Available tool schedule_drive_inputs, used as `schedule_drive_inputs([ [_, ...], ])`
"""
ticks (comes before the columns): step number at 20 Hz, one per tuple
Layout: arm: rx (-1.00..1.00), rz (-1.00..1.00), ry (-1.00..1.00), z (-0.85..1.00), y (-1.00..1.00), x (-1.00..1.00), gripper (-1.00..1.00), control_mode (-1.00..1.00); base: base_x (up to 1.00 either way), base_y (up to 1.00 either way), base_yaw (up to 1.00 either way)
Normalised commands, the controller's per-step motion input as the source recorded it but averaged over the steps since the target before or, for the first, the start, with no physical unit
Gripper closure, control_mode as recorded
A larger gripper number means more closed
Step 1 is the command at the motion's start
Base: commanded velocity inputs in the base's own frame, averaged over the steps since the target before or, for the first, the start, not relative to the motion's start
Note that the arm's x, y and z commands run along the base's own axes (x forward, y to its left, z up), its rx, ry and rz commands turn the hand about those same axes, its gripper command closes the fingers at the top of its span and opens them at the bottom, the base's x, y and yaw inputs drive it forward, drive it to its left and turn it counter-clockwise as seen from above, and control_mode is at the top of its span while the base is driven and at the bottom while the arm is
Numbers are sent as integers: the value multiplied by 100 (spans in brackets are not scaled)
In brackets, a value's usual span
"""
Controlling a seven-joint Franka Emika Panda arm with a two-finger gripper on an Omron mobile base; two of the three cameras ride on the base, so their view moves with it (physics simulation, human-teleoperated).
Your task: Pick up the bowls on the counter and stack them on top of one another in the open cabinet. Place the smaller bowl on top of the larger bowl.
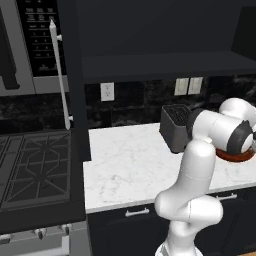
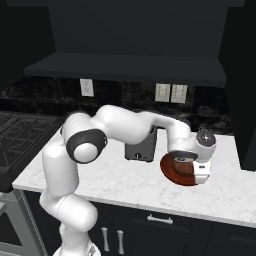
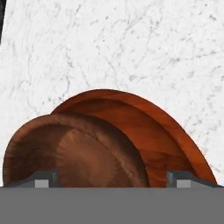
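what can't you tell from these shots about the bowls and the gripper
- Whether the gripper touches the smaller bowl: hand view, the bottom edge cuts off all but the fingertips.
- Whether the smaller bowl sits inside the larger bowl or just beside it: hand view overlaps them.
- Smaller bowl in the right base view: the hand hides it over the larger bowl.
- Larger bowl, left base view: the arm covers most of it.

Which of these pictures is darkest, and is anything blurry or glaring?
Left base view: the cabinet is nearly black, its detail lost. Right base view: the shelf is dim, the counter evenly bright, no glare. Hand view: sharp; the small bowl overlaps the large bowl.
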Motion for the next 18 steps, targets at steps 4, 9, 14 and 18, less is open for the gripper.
schedule_drive_inputs([
  [4,-1,1,0,36,0,-23,-100,-100,0,0,0],
  [9,0,0,5,6,0,-34,-100,-100,0,0,0],
  [14,0,5,12,-9,-6,-2,-100,-100,0,0,0],
  [18,1,7,0,-12,-9,-9,-100,-100,0,0,0],
])
